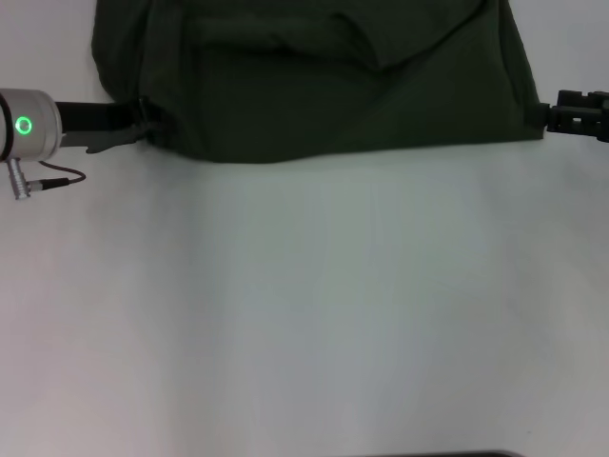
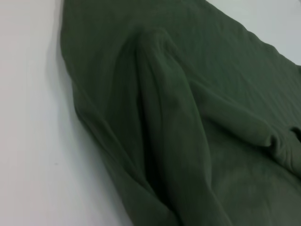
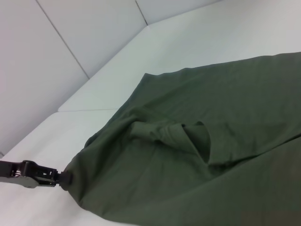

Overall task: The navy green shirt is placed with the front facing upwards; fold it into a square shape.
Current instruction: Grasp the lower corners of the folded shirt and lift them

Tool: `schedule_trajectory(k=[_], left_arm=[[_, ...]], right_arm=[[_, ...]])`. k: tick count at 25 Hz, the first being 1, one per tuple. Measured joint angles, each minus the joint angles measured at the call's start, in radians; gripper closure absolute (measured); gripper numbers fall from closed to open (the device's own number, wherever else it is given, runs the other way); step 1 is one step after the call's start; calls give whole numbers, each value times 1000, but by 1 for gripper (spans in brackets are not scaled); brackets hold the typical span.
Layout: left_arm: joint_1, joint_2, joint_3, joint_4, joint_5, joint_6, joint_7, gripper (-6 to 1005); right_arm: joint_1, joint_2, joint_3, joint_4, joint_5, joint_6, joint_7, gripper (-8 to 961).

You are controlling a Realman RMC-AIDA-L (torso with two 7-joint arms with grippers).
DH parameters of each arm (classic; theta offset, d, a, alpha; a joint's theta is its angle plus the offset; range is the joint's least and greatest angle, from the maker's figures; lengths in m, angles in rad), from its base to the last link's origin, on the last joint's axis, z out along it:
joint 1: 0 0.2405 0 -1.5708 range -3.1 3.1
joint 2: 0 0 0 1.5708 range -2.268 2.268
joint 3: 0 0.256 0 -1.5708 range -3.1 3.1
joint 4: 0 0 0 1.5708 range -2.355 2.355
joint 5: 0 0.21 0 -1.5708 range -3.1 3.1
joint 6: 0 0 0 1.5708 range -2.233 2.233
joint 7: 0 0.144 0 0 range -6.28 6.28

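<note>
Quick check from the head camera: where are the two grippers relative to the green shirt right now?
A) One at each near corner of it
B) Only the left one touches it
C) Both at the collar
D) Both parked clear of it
A: the left gripper meets the navy green shirt at its near left corner, the right gripper at its near right corner.

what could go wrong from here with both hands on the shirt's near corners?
1. The navy green shirt has a loose raised fold in the middle; pulling on could set it as a crease.
2. The left hand and right hand each have only a corner to grip at the near edge; thin fabric could slip out.
3. Uneven pull between the two corners could skew the fold on the white table.
</note>
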Motion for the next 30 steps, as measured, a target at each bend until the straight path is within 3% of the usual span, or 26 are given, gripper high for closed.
schedule_trajectory(k=[6,11,15,22,25,30], left_arm=[[-3,4,-3,-9,11,19,-4,761],[2,40,-10,-31,11,99,-2,933],[4,75,-12,-38,12,147,-9,933],[-2,80,-7,-33,14,147,-8,933],[-5,81,-7,-37,15,160,-15,933],[-5,84,-12,-38,15,168,-21,933]], right_arm=[[4,-16,0,1,-11,3,57,53],[17,-56,0,2,-47,27,174,53],[49,-99,1,23,-127,96,324,53],[174,-161,-1,155,-269,151,512,53],[240,-170,-5,193,-326,175,551,53],[341,-167,-14,243,-430,185,584,53]])
